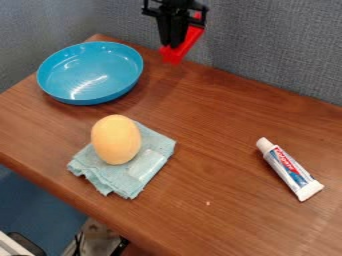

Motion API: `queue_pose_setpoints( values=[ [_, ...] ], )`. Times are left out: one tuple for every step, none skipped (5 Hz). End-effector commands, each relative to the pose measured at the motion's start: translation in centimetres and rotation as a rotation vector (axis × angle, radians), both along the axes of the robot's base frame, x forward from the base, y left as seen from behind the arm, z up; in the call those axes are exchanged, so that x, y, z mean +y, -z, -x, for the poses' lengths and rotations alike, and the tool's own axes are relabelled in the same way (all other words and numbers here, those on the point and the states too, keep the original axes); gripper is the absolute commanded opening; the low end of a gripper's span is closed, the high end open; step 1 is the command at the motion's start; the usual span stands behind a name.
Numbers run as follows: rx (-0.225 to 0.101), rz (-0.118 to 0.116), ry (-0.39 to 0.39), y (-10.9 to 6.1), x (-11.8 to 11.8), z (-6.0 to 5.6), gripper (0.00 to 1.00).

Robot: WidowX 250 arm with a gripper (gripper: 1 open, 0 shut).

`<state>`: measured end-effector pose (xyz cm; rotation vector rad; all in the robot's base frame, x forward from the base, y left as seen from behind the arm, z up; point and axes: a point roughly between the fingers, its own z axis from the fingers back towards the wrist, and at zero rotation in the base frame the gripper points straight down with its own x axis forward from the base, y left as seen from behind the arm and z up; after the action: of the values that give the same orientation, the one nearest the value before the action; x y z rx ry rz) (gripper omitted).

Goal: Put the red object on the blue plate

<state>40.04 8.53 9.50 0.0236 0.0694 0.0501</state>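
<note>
The red object [182,42] hangs in the air at the top of the view, above the table's far edge, tilted, with my black gripper [174,28] shut on its upper end. The blue plate [90,73], a shallow empty dish, sits on the table at the far left. The red object is above and to the right of the plate, apart from it. My arm above the gripper is cut off by the top edge.
An orange egg-shaped object [116,138] rests on a pale green cloth [124,164] near the table's front. A white toothpaste tube [289,168] lies at the right. The wooden table [227,120] ends at a grey wall behind.
</note>
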Motion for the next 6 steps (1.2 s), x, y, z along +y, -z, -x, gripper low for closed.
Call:
queue_pose_setpoints(
  values=[
    [-0.068, -0.048, -0.018, -1.6, 1.8, -1.2, 0.0],
    [-0.06, -0.06, -0.019, -0.8, 2.2, -1.8, 0.0],
    [-0.055, -0.064, -0.02, -0.5, 2.4, -2.0, 0.0],
    [-0.051, -0.066, -0.02, -0.3, 2.5, -2.1, 1.0],
    [-0.047, -0.064, -0.017, -0.2, 2.5, -2.0, 1.0],
    [-0.022, -0.075, -0.023, 0.8, 2.8, -2.0, 1.0]
  ],
)
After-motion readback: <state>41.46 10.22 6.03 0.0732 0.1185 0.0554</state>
